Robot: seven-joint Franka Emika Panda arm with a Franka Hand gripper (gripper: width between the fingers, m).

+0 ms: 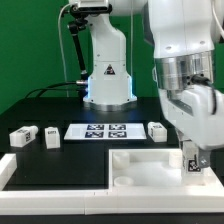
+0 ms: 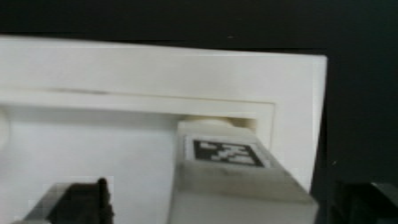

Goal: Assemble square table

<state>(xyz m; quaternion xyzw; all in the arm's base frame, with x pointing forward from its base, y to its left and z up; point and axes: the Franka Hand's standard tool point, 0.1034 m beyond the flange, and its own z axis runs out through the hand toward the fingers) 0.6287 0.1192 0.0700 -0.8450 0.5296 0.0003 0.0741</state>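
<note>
Three leg blocks lie loose on the black tabletop (image 1: 80, 150). The far-left leg block (image 1: 22, 136) and second leg block (image 1: 52, 135) sit side by side at the exterior view's left. The third leg block (image 1: 157, 131) is just beside the marker board (image 1: 103, 131) on its right end. The square table top (image 1: 140, 158) (image 2: 160, 70) lies flat at the front, rim up, right of centre. The fourth leg block (image 1: 190, 160) (image 2: 222, 155) stands upright in its recess, near the corner at the exterior view's right, tag facing the wrist camera. The end effector (image 1: 190, 150) (image 2: 217, 198) is down over that block with its jaws wide. In the wrist view there is a clear gap on both sides of the block and neither of the fingers (image 2: 80, 200) touches it. Nothing is held.
</note>
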